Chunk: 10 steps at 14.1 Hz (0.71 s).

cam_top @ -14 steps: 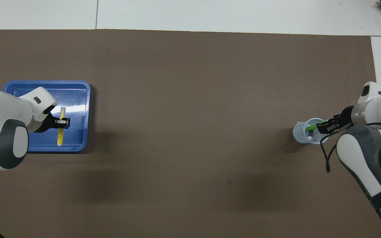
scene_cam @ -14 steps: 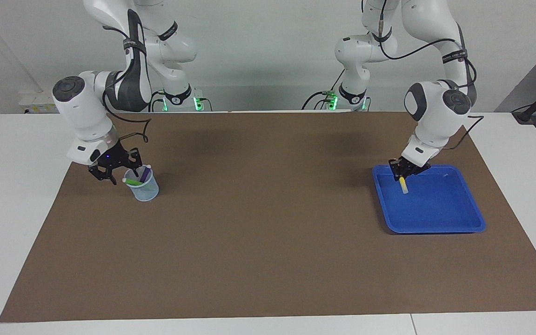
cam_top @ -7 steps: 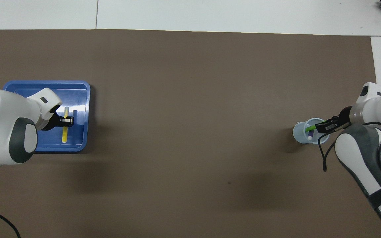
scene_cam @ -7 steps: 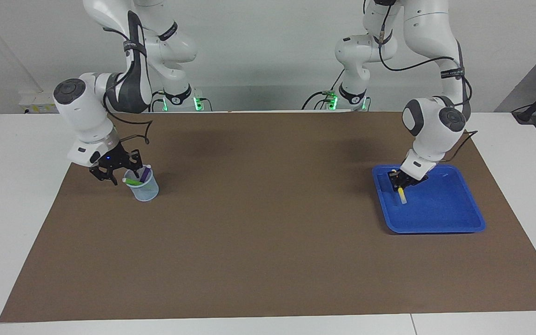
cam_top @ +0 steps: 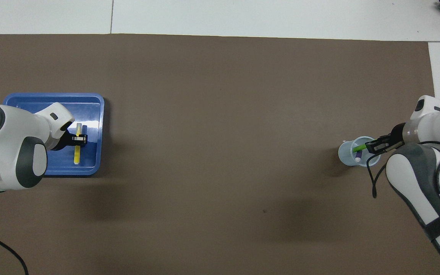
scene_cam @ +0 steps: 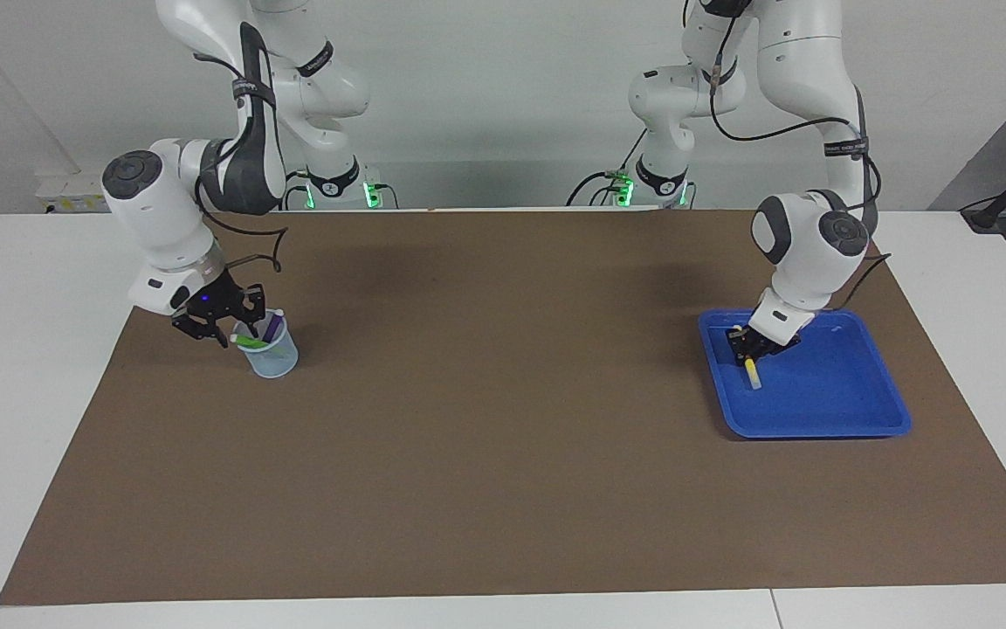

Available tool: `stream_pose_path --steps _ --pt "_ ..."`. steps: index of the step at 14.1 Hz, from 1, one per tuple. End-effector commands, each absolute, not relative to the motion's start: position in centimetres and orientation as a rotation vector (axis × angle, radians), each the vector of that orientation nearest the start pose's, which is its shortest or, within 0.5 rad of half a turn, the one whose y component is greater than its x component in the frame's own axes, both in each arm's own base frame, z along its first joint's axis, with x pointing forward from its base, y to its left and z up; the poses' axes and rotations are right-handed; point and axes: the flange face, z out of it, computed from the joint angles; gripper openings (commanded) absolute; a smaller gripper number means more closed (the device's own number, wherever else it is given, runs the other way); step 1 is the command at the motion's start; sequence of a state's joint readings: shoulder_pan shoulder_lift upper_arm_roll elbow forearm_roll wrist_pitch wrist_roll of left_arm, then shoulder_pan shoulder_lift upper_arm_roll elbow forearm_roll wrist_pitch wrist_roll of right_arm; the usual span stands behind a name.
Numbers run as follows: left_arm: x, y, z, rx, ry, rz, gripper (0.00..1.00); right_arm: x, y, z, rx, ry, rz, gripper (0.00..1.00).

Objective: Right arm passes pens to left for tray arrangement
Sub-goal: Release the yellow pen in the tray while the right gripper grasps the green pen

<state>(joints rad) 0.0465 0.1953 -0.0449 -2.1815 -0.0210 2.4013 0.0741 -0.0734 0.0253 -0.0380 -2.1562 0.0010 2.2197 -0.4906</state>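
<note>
Left end effector (scene_cam: 746,343) grasps the yellow pen (scene_cam: 753,376) low inside the blue tray (scene_cam: 852,419); release is due. Right end effector (scene_cam: 222,325), fingers spread, hangs at the cup (scene_cam: 272,358) over the green pen (scene_cam: 245,339).

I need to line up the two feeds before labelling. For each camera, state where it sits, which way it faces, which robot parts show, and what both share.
Facing view: high across the table, looking at the robots; most of both arms and their bases show, tops cut off, left gripper over the tray, right gripper at the cup.
Overhead view: high above the robots' end, looking steeply down; only forearms and grippers show.
Shared: tray, yellow pen, cup with green pen and purple pen, mirrored half a turn.
</note>
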Motion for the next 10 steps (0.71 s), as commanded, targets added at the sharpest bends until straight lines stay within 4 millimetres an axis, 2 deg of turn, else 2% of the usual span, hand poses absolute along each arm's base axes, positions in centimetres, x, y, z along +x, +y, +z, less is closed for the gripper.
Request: stream_pose_path --steps 1,2,7,10 --pt "55.8 0.4 29.4 -3.151 0.115 -0.055 0.53 54.1 -6.1 38.9 -3.109 -0.562 -0.060 0.44" --pt "55.9 0.4 29.5 -3.151 0.115 -0.057 0.63 54.1 -6.1 38.9 -3.108 -0.560 -0.060 0.43" --pt "56.2 0.3 30.1 -3.162 0.090 -0.024 0.66 54.0 -6.2 38.8 -3.105 -0.550 -0.055 0.21" --pt "57.4 0.1 32.4 -3.165 0.092 0.032 0.66 54.1 -6.2 38.9 -3.103 -0.548 -0.048 0.14"
